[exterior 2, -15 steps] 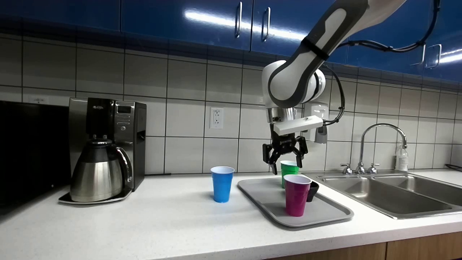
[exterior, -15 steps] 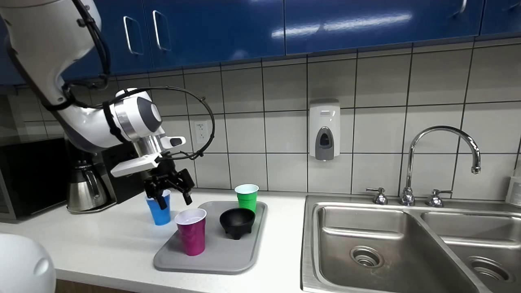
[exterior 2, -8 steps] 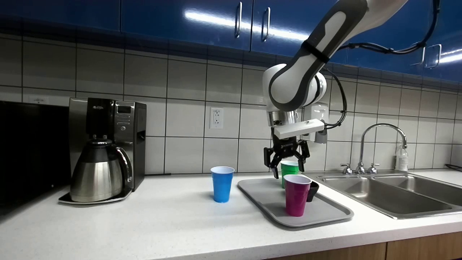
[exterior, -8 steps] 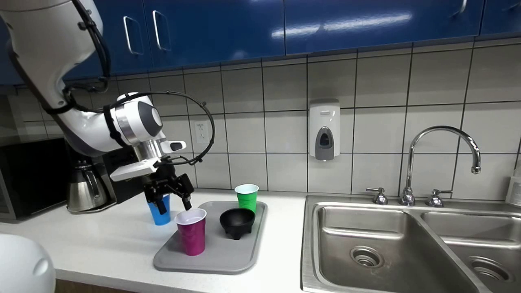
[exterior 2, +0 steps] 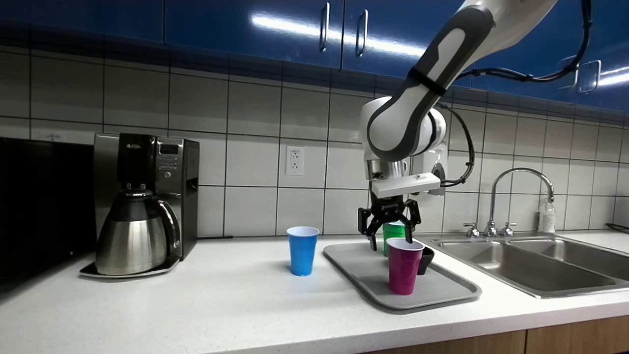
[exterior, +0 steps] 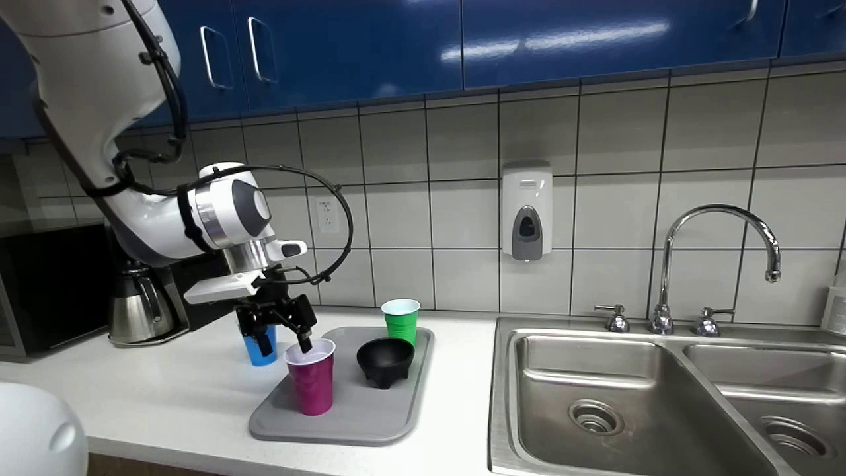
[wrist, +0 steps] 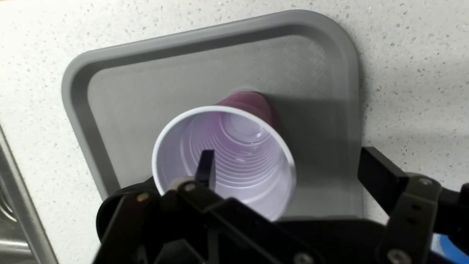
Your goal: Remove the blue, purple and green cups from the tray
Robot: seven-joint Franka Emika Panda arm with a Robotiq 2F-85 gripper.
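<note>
Currently, the gripper [exterior 2: 391,245], jaws wide apart and empty, has one fingertip [wrist: 206,167] over the purple cup [exterior: 313,385], perhaps inside; it should descend straight, then pinch gently.

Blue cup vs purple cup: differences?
Outside: blue cup light blue, purple cup magenta.
Place: blue cup on the counter, purple cup on the tray.
Wrist view: purple cup's mouth shows, blue cup only a corner sliver.
Shared: both upright, open-topped, pale inside.
</note>
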